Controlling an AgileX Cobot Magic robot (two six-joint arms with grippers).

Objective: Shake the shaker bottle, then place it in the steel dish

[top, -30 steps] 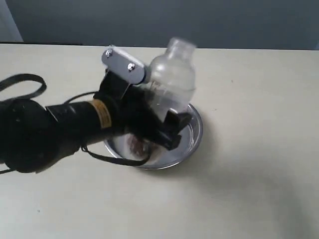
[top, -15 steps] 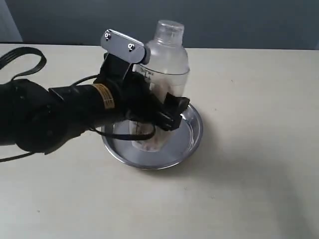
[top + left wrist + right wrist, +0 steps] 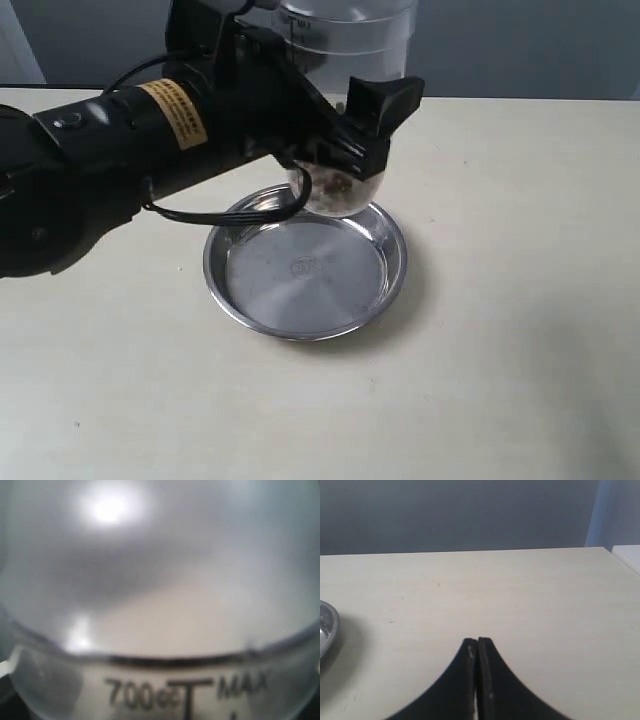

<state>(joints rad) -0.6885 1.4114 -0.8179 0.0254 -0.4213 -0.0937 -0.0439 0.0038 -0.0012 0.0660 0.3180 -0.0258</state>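
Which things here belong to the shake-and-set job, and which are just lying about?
In the job:
- clear frosted plastic shaker bottle, held in the air
- round shallow shiny steel dish, empty
- left gripper, shut on the bottle

Not in it:
- right gripper, shut, holding nothing
- cream table top

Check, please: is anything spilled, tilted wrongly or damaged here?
Nothing stands out. The shaker bottle hangs in the left jaws above the steel dish, its brown pellets inside; none lie in the dish.
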